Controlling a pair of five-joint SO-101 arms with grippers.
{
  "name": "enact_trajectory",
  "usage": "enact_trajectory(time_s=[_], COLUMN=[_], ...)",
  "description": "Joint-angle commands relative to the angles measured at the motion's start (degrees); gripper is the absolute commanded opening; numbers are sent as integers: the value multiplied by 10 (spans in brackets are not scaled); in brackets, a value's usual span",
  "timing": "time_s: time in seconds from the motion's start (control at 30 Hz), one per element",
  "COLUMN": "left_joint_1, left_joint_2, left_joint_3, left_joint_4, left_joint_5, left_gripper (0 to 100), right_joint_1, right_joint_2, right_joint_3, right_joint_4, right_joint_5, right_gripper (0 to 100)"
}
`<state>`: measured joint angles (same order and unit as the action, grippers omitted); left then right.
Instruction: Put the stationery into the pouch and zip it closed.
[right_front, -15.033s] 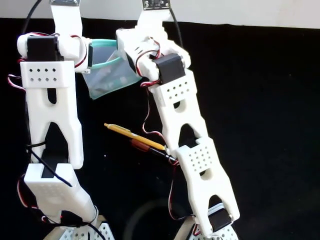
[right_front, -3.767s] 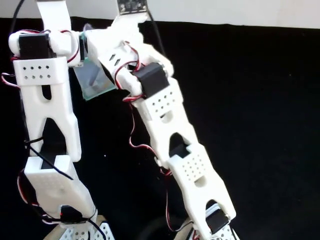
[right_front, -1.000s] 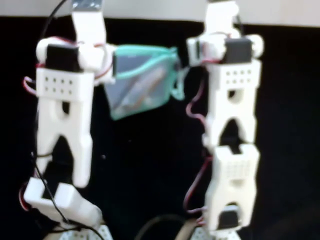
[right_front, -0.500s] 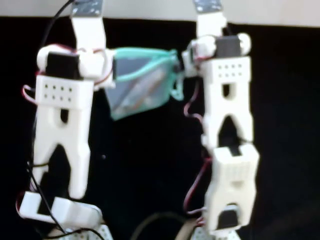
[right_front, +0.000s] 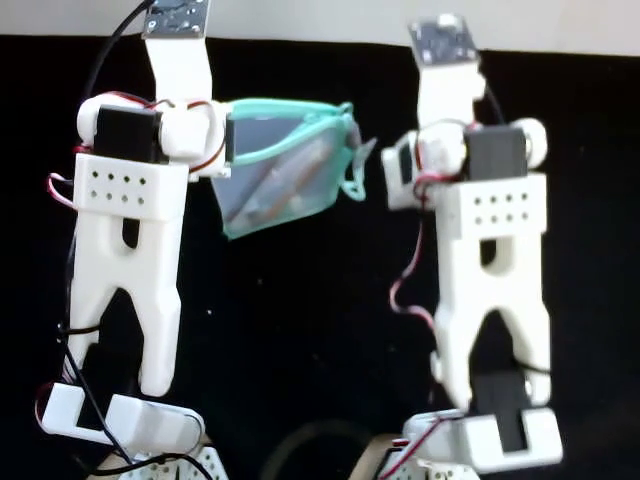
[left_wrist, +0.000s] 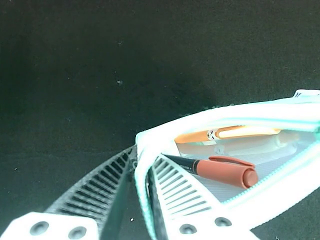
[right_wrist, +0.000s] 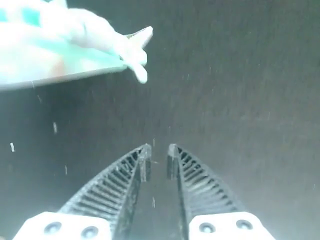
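Note:
A clear pouch (right_front: 285, 165) with a teal zip hangs above the black table, my left gripper (right_front: 228, 140) shut on its left end. Up close, the left gripper (left_wrist: 136, 165) clamps the pouch (left_wrist: 280, 112) rim. An orange pen (left_wrist: 235, 132) and a red-brown pen (left_wrist: 225, 170) lie inside it. The zip pull (right_front: 360, 150) sticks out at the pouch's right end. My right gripper (right_front: 395, 172) sits a short way right of that pull, apart from it. In its own view the right gripper (right_wrist: 158, 150) is narrowly open and holds nothing, with the pouch (right_wrist: 50, 45) and pull (right_wrist: 137, 37) beyond it.
The black table (right_front: 320, 330) stretches under both arms, with a pale wall strip (right_front: 320, 20) at the far edge. Red and black cables (right_front: 410, 290) hang along the right arm.
The right arm has drawn back to the right, away from the pouch's zip end. The left arm still holds the pouch up in the same place.

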<state>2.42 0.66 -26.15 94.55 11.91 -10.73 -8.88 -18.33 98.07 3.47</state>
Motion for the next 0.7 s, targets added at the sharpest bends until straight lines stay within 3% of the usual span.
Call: enact_trajectory(time_s=[0.0, 0.2, 0.47, 0.67], left_joint_1=[4, 4, 4, 4], left_joint_2=[0, 0, 0, 0], left_joint_3=[2, 1, 1, 1], left_joint_4=[-6, -6, -6, -7], left_joint_5=[-4, -4, -5, -5], left_gripper=[6, 6, 6, 6], right_joint_1=[2, -17, -39, -39], right_joint_2=[-90, -224, -342, -346], right_joint_3=[132, 387, 671, 792], right_joint_4=[-83, -292, -621, -844], right_joint_5=[-10, -10, -11, -11], right_gripper=[149, 262, 264, 264])
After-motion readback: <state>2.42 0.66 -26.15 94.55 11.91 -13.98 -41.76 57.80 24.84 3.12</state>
